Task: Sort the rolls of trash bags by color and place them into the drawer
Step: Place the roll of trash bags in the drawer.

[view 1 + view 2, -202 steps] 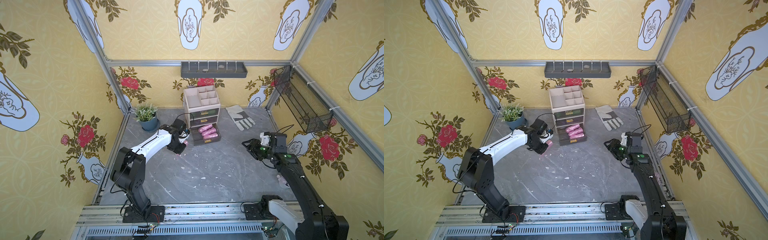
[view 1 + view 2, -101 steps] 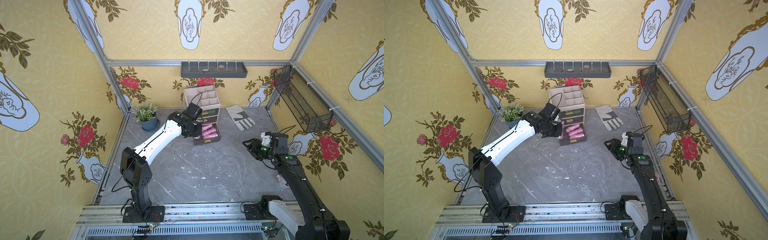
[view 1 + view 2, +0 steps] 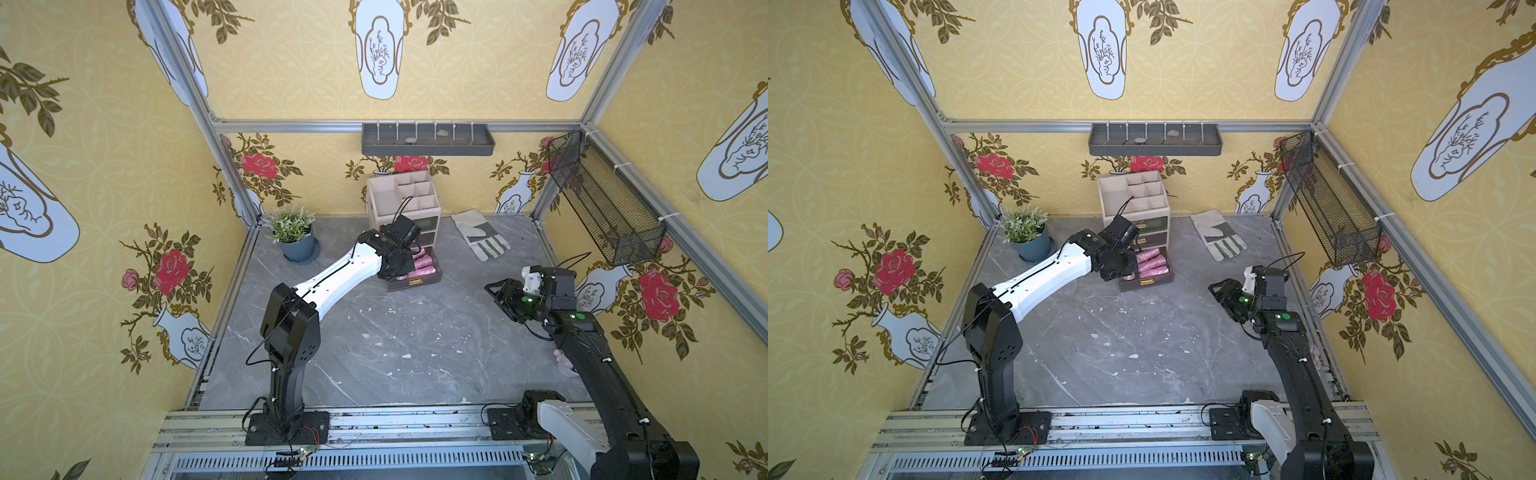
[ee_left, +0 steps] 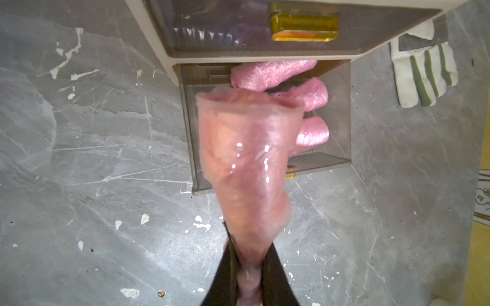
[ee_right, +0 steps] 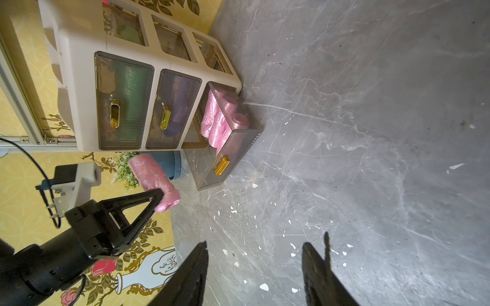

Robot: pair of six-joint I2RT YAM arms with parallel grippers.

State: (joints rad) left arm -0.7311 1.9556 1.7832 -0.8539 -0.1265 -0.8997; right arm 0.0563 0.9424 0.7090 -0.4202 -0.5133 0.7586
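Roll of pink trash bags hangs clamped in the left jaws, raised just beside the pulled-out bottom drawer, centre of both top views. Three pink rolls lie inside it. Both upper drawers of the beige chest are closed. Right jaws stand parted, gripping nothing, over the grey surface at mid-right of those views.

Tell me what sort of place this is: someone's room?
Likely a robot test booth dressed as a home, not a real room: wallpaper panels fixed in an aluminium frame, two robot arms bolted to a rail, and props such as a drawer chest and potted plant.
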